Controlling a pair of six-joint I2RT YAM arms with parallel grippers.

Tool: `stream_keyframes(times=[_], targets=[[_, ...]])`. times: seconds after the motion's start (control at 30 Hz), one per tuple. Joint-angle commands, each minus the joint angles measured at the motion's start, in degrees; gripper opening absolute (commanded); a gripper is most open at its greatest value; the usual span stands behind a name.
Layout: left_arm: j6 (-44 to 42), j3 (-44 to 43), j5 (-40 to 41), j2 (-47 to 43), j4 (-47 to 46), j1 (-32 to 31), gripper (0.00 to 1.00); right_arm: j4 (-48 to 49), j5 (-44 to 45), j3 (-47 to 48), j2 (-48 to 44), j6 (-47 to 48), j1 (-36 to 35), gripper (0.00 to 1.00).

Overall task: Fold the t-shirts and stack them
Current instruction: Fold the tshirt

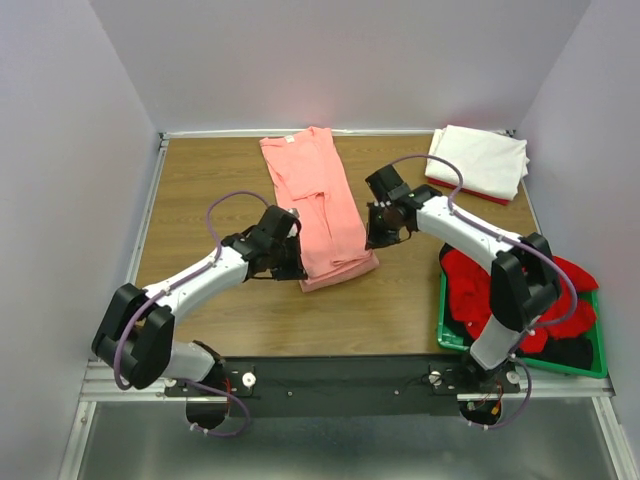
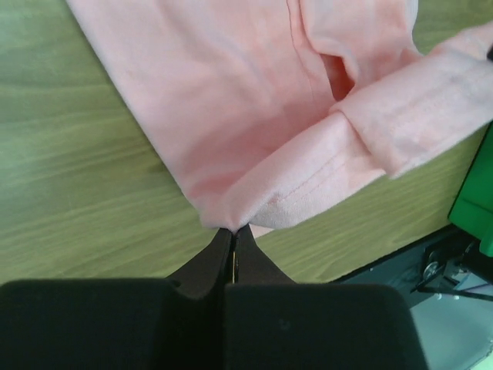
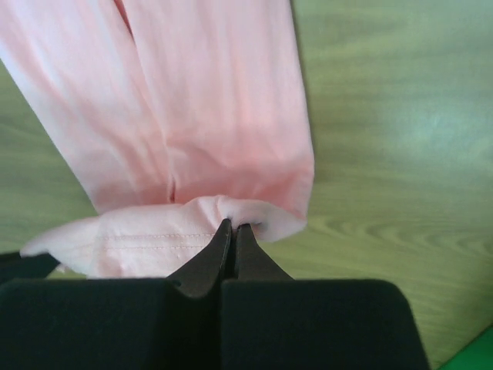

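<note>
A salmon-pink t-shirt (image 1: 318,205) lies as a long folded strip in the middle of the table, its near end turned up. My left gripper (image 1: 297,262) is shut on the near left corner of that end (image 2: 231,220). My right gripper (image 1: 376,238) is shut on the near right corner (image 3: 235,220). The pink cloth shows in the left wrist view (image 2: 254,116) and the right wrist view (image 3: 200,116). A folded white t-shirt (image 1: 480,160) lies at the back right on a red one (image 1: 470,192). Bright red t-shirts (image 1: 515,290) and dark ones (image 1: 570,350) lie in the crate.
A green plastic crate (image 1: 455,345) stands at the near right, right of my right arm; its corner shows in the left wrist view (image 2: 474,200). Pale walls close the table at the back and both sides. A black rail (image 1: 340,375) runs along the near edge.
</note>
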State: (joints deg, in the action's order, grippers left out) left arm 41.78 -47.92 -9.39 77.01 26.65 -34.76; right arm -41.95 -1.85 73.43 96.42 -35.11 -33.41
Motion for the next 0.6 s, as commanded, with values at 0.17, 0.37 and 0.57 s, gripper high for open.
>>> stream_keyframes(times=[0.17, 0.37, 0.57], targets=[[-4.33, -2.70, 0.96, 3.58, -7.57, 8.21, 0.00, 1.09, 9.05, 16.73, 11.94, 2.06, -0.34, 0.00], [-6.18, -6.13, -0.01, 9.03, -11.18, 11.91, 0.00, 1.09, 11.60, 23.42, 18.44, 3.91, -0.17, 0.00], [-9.17, -11.13, 0.59, 14.48, -11.27, 15.16, 0.00, 1.09, 14.85, 31.15, 24.59, 5.93, 0.18, 0.00]])
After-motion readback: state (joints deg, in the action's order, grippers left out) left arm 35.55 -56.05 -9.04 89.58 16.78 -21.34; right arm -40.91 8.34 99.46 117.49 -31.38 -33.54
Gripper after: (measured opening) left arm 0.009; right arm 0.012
